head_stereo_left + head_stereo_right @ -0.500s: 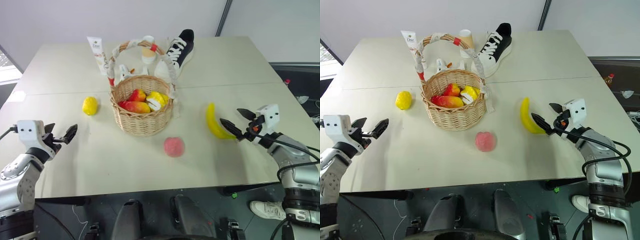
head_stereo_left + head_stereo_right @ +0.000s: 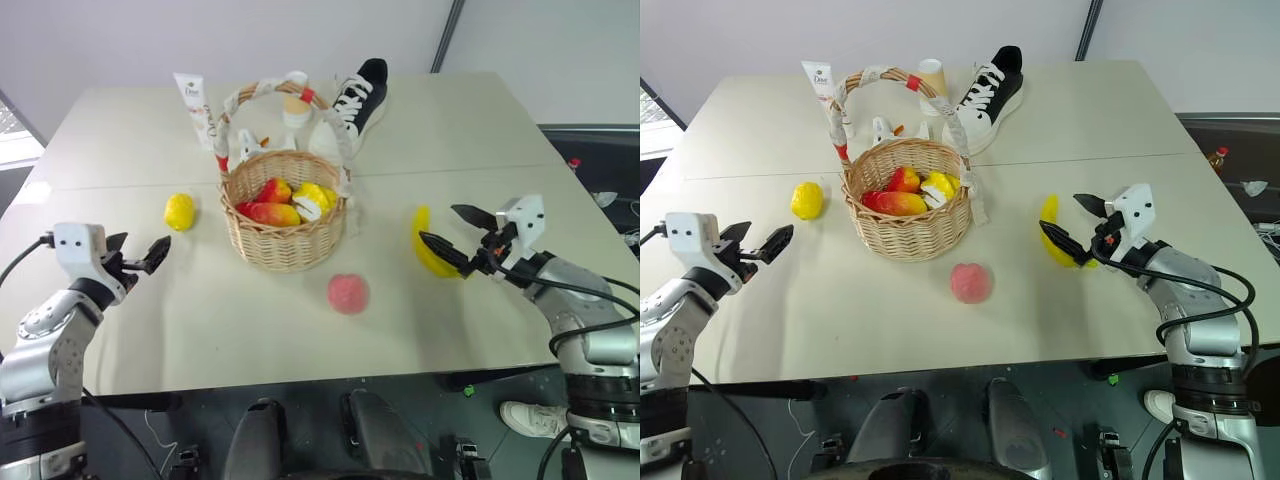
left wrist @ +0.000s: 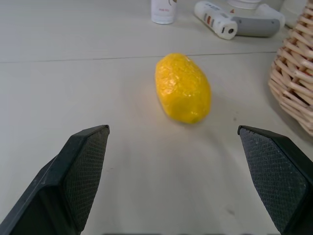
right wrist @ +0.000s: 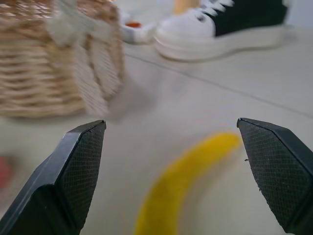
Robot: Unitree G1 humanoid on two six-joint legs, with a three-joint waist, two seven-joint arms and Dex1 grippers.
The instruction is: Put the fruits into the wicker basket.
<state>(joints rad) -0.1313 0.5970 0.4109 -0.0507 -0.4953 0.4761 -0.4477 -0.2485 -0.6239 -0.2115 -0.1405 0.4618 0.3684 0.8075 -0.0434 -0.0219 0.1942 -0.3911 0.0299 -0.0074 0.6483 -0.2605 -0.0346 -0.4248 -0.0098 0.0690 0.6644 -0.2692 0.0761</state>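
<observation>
Yellow lemon (image 3: 183, 88) before left tool (image 3: 178, 181), head view adds peach (image 2: 348, 294)

Basket contents: wicker basket (image 2: 285, 215) wall is hiding the lower halves of the mango pieces (image 2: 270, 205) and the yellow fruit (image 2: 314, 197) inside; count of pieces is not resolvable.

Paper cup (image 2: 296, 104) at 12 o'clock from the basket is sitting partly behind the handle (image 2: 262, 93). White items behind the rim (image 2: 247, 145) are mostly blocked, too small to identify.

Banana (image 2: 430, 243): its 5 o'clock end is being covered by the right gripper (image 2: 453, 229).

Right wrist view: banana (image 4: 188, 178) is blurring out and getting cut off at the frame edge; basket (image 4: 54, 63) is smeared and cropped too.

Left wrist view: basket (image 3: 296, 78) and the bottle (image 3: 164, 11) are getting clipped by the frame.
</observation>
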